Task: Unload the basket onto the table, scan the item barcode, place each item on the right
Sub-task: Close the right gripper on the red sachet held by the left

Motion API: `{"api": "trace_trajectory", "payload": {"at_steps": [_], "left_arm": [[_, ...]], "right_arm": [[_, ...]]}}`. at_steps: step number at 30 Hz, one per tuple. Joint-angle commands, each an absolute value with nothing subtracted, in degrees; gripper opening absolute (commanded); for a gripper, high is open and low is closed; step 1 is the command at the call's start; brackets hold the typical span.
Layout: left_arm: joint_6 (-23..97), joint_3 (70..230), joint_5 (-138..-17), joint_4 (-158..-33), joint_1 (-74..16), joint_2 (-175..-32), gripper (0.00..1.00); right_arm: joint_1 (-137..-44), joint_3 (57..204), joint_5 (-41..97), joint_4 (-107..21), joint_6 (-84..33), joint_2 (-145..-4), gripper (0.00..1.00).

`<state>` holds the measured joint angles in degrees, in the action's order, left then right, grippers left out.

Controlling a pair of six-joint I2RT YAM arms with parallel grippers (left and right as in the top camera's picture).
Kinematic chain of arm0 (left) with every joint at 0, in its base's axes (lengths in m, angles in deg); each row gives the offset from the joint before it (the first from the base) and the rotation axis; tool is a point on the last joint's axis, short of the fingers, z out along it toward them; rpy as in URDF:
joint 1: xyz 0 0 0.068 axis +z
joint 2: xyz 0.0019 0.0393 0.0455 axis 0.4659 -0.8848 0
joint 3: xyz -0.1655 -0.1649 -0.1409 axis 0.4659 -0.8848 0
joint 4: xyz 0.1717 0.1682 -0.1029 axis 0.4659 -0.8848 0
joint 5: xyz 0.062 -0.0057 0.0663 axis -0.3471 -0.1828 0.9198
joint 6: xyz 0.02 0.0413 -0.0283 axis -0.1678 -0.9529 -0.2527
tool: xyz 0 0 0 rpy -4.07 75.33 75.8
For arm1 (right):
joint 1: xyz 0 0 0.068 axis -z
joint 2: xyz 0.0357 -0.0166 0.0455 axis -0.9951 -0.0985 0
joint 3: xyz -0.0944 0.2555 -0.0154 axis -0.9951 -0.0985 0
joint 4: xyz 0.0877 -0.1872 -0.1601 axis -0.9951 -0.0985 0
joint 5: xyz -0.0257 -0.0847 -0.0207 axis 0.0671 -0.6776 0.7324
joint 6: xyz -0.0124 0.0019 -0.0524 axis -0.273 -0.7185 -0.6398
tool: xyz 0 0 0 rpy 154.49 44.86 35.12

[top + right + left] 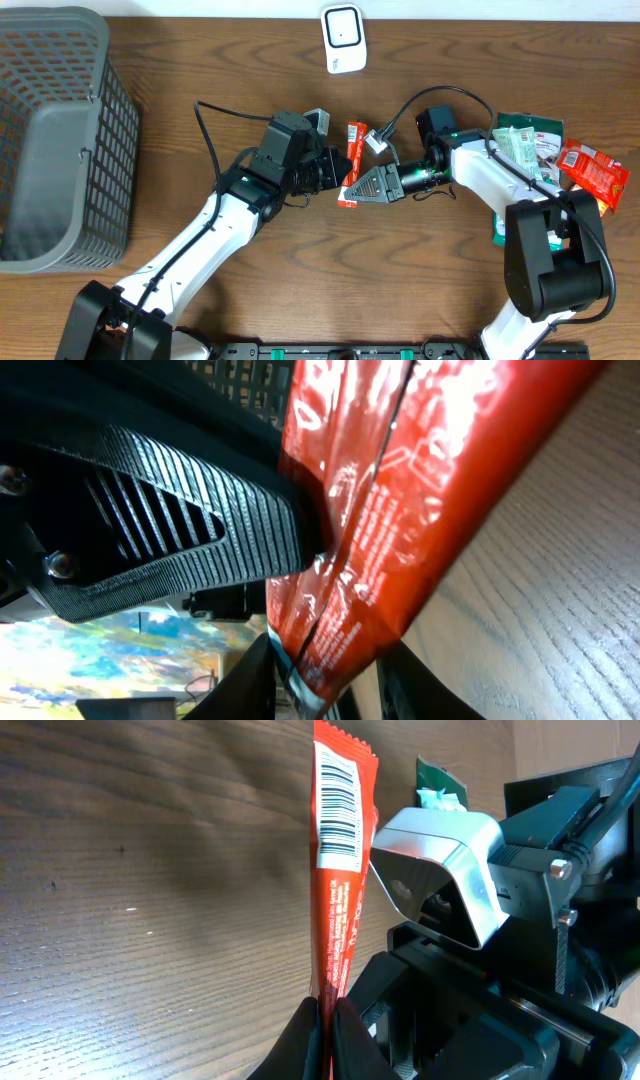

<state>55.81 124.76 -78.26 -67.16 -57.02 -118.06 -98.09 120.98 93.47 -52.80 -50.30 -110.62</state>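
Note:
The item is a long red snack packet (pixel 353 140) held above the middle of the table. Its white barcode label (pixel 338 805) shows near the far end in the left wrist view. My left gripper (pixel 338 170) is shut on one thin edge of the packet (pixel 340 870), both fingers pinched flat against it (pixel 327 1040). My right gripper (pixel 362 187) comes in from the right. In the right wrist view the packet's crumpled end (pixel 400 490) fills the gap between the fingers of my right gripper (pixel 325 680), which are closing on it.
A white scanner (pixel 343 38) stands at the table's back edge. A grey mesh basket (pixel 110 120) fills the far left. Several green and red packets (pixel 540 140) lie in a pile at the right. The right wrist's silver housing (pixel 440 880) sits close beside the packet.

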Motion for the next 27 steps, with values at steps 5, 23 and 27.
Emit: {"api": "trace_trajectory", "payload": {"at_steps": [5,23,27], "left_arm": [[55.44,124.69,-78.83,-67.91,-56.76,-118.08,0.07],[47.53,124.69,-62.68,-69.70,-56.06,-117.84,0.54],[45.58,124.69,-61.02,-72.87,-53.96,-117.84,0.54]], "right_arm": [[-98.26,120.92,95.35,-51.51,-49.69,-110.10,0.13],[-97.67,121.18,68.51,-50.99,-39.87,-109.05,0.01],[-98.28,124.85,48.60,-58.62,-38.89,-106.41,0.01]]}}
